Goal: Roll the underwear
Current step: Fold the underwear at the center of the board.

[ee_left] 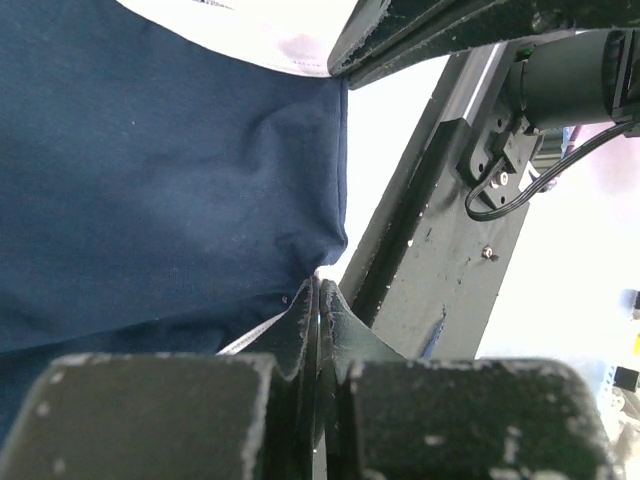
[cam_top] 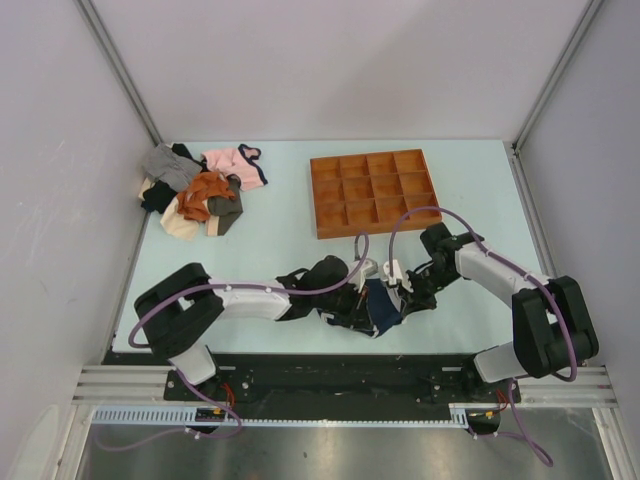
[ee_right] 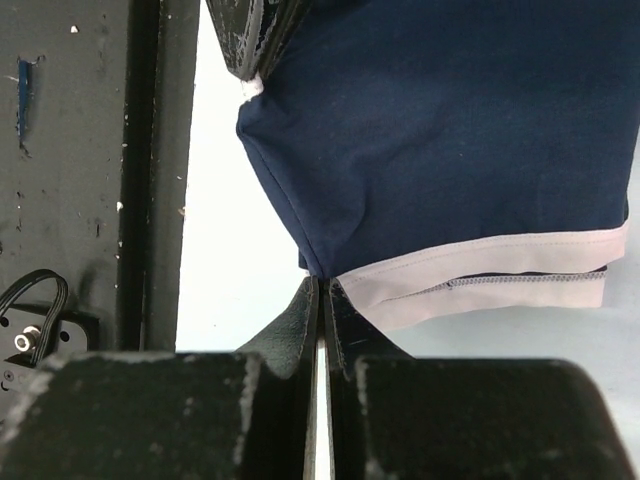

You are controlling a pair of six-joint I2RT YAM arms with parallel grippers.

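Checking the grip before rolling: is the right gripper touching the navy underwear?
Touching. The right wrist view shows the right gripper shut, its tips pinching a corner of the underwear.

Pale table [cam_top: 280, 250] w/ tray [cam_top: 316, 200], clothes pile [cam_top: 200, 190]

Underwear [cam_top: 380, 305] bars the near centre; clothes pile [cam_top: 200, 190] and tray [cam_top: 316, 200] flank farther room.

Matt navy cloth underwear [ee_right: 450, 130], smooth wooden tray [cam_top: 373, 192], matt pale table [cam_top: 290, 245]
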